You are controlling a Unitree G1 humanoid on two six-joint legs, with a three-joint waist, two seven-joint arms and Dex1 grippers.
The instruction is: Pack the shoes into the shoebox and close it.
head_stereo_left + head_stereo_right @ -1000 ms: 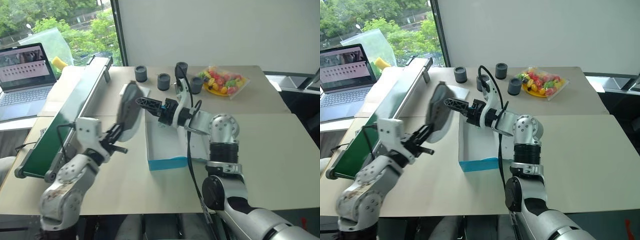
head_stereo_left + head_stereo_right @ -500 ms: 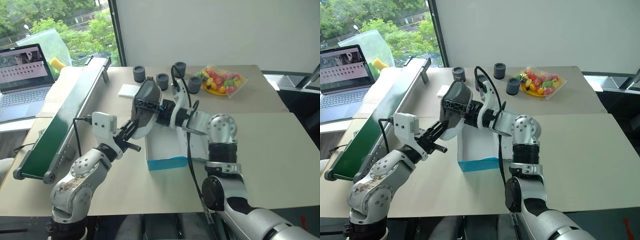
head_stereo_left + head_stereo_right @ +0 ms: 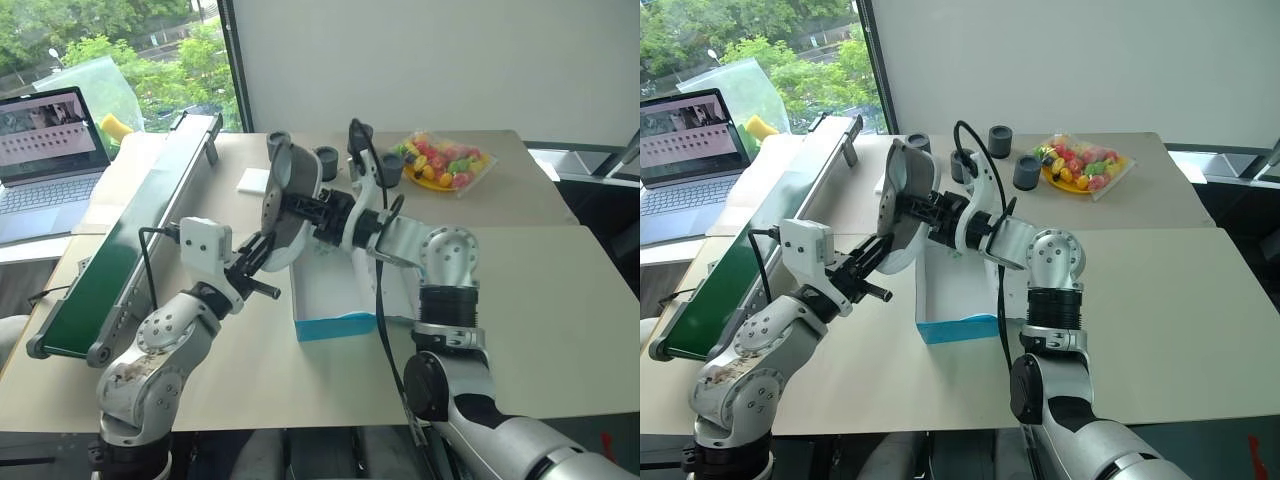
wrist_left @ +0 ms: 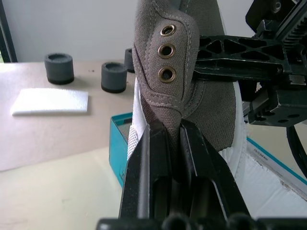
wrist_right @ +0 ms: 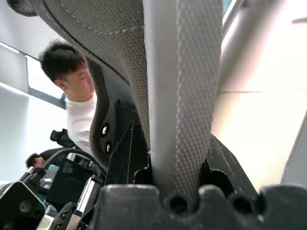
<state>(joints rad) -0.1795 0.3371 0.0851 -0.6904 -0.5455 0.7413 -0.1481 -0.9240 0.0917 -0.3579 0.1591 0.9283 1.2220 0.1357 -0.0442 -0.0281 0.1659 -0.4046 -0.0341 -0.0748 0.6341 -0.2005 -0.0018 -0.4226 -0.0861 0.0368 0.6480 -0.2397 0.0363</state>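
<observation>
- One shoe [image 3: 287, 205] is held in the air between the two arms, above the near-left part of the shoebox [image 3: 335, 290], standing roughly on end with its pale sole turned away from the conveyor side.
- The left tool [image 4: 170, 132] is closed on a thin fold of the shoe's grey upper, just beside the row of eyelets, as the left wrist view shows.
- The right tool [image 3: 300, 208] is closed across the shoe from the opposite side; in the right wrist view its fingers [image 5: 225, 167] are seen pinching the sole and canvas edge between them.
- This double hold is judged to be a hand-over or a re-orientation, so that the shoe can be laid flat into the box.
- The shoebox lies open on the worktop [image 3: 520, 300], white inside and blue at its near wall. Its interior is partly covered by the right arm; the second shoe cannot be made out.
- Open room: bare worktop is seen to the right of and in front of the box.
- Crowded edges: a conveyor [image 3: 120, 250] runs just beside the left arm; a white pad [image 4: 50, 101], dark round cups [image 4: 59, 67] and a bag of coloured items [image 3: 445, 160] lie beyond the box.
- A cable on the right arm hangs over the box and is judged a snagging risk during lowering.
</observation>
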